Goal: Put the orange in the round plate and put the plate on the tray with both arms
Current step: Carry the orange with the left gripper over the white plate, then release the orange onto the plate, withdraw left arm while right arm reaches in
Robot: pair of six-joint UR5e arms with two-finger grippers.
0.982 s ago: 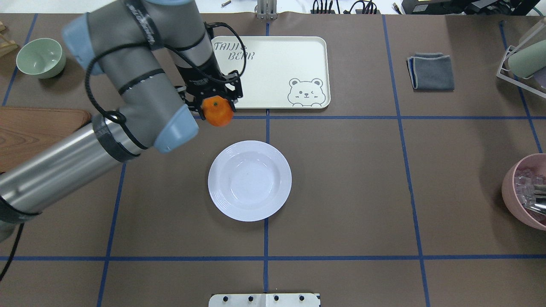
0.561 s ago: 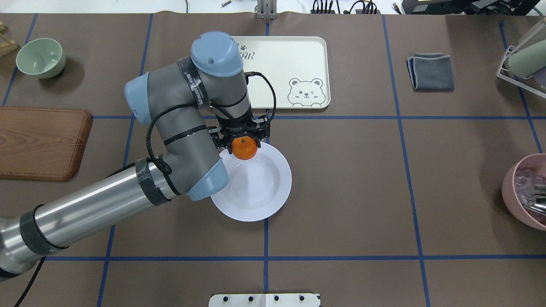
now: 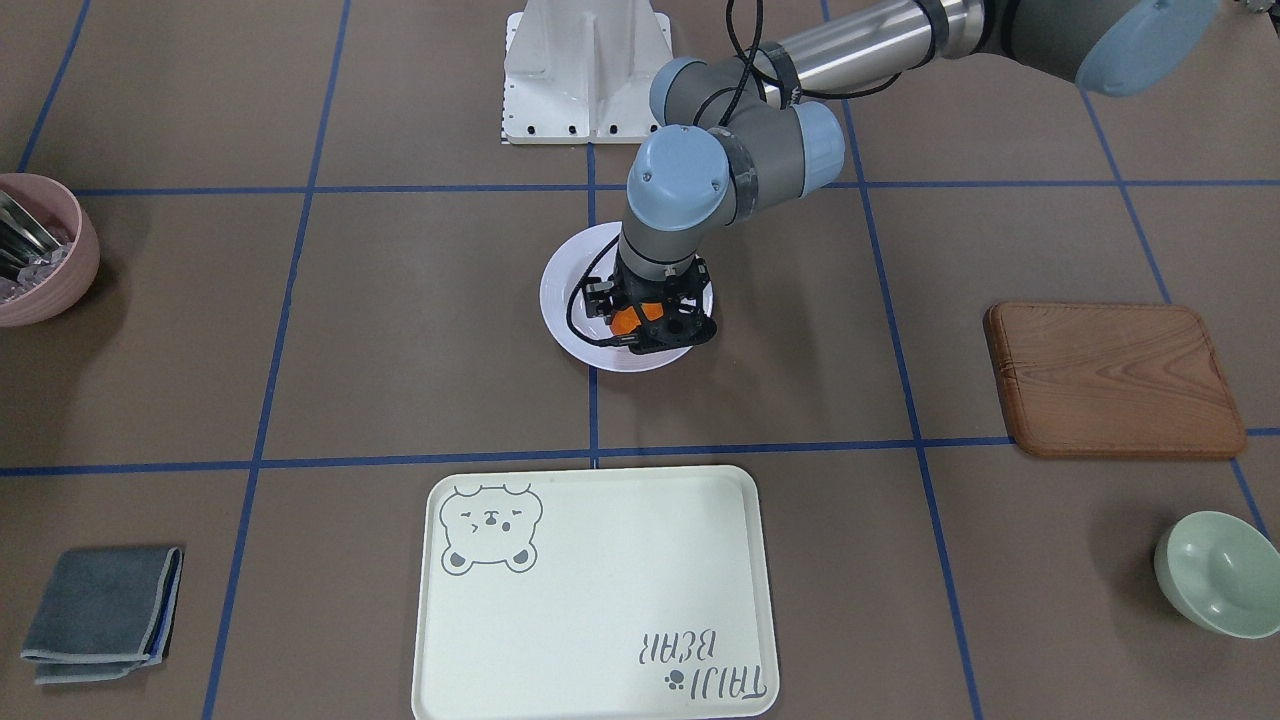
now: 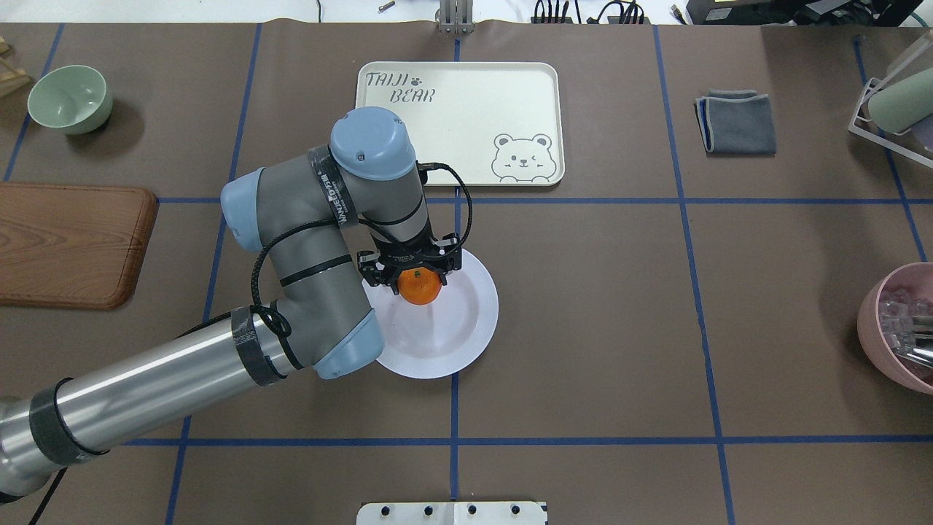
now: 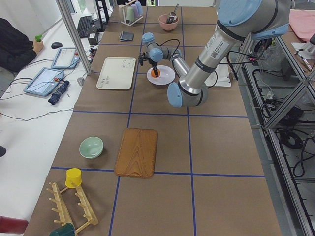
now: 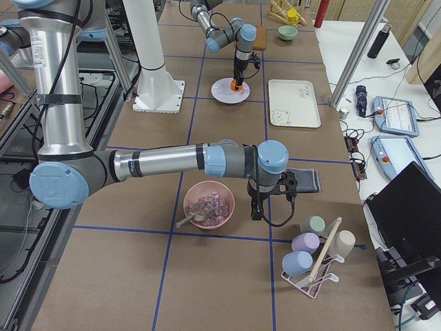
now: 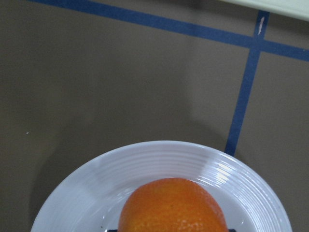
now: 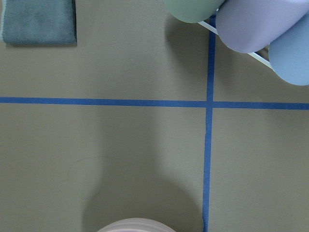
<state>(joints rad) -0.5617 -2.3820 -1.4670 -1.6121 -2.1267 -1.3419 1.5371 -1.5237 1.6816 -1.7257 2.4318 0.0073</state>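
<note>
My left gripper (image 4: 418,277) is shut on the orange (image 4: 420,289), a small bright mandarin with a green stem dot. It holds the fruit low over the far half of the round plate (image 4: 470,321), a glossy white deep plate with a ribbed rim. The front-facing view shows the black fingers around the orange (image 3: 630,318) above the plate (image 3: 568,300). In the left wrist view the orange (image 7: 171,205) fills the lower middle, with the plate (image 7: 159,157) beneath it. The cream tray (image 4: 466,102) lies beyond the plate. My right gripper (image 6: 256,210) hangs far off by the pink bowl; it is open.
A green bowl (image 4: 71,98) and a wooden board (image 4: 73,244) lie on the left. On the right are a folded grey cloth (image 4: 736,122), a pink bowl (image 4: 900,328) of utensils, and a cup rack (image 4: 893,109). Blue tape lines grid the brown table.
My left arm has carried the orange from beside the tray's near-left corner toward the robot, over the plate, and lowered it toward the plate's well.
</note>
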